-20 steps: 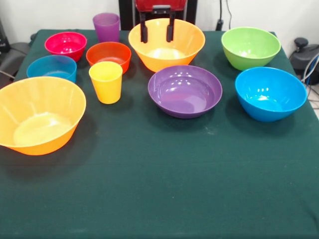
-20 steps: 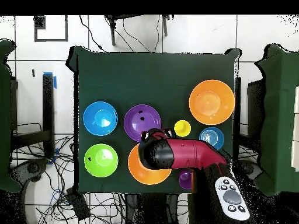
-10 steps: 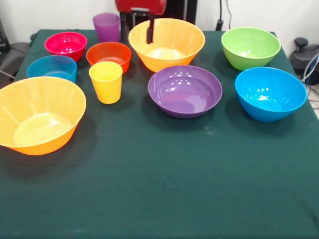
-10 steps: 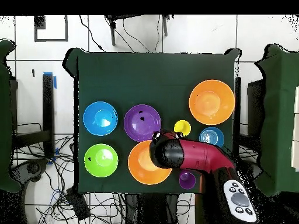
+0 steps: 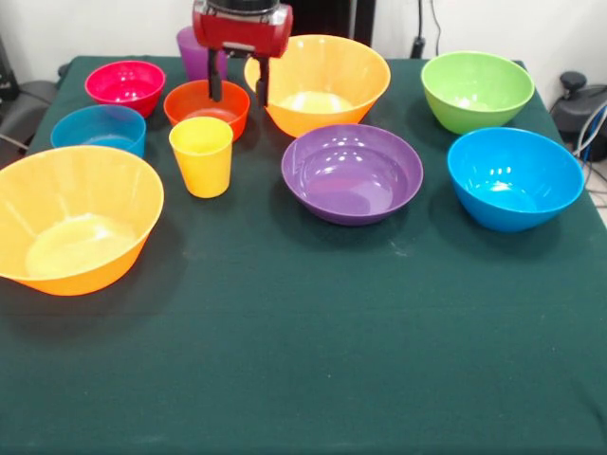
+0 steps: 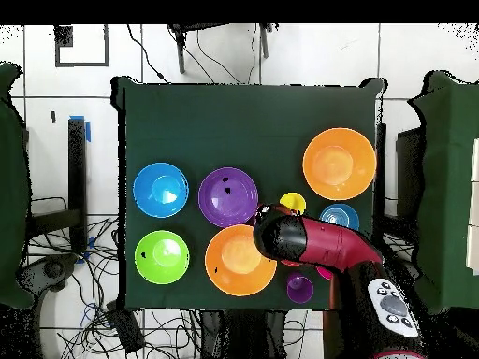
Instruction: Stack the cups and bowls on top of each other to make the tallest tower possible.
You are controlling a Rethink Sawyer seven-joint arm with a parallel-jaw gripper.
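My gripper (image 5: 238, 90) is open and empty. It hangs over the small red-orange bowl (image 5: 201, 100), just left of the back large orange bowl (image 5: 322, 81). The yellow cup (image 5: 201, 154) stands alone on the cloth in front of it. The purple cup (image 5: 193, 47) is partly hidden behind the gripper. The second large orange bowl (image 5: 71, 218) sits at the near left. The pink bowl (image 5: 124, 85) and small blue bowl (image 5: 99, 128) are at the left. The purple bowl (image 5: 352, 172), green bowl (image 5: 477, 90) and blue bowl (image 5: 514, 177) are at the right. Nothing is stacked.
All stand on a dark green tablecloth (image 5: 313, 360). In the overhead view the red arm (image 6: 313, 243) covers the red-orange bowl and part of the pink one. Cables lie on the floor around the table.
My gripper has moved from over the back large orange bowl leftward in the front view, to over the red-orange bowl, and has come lower. The bowls and cups have not moved.
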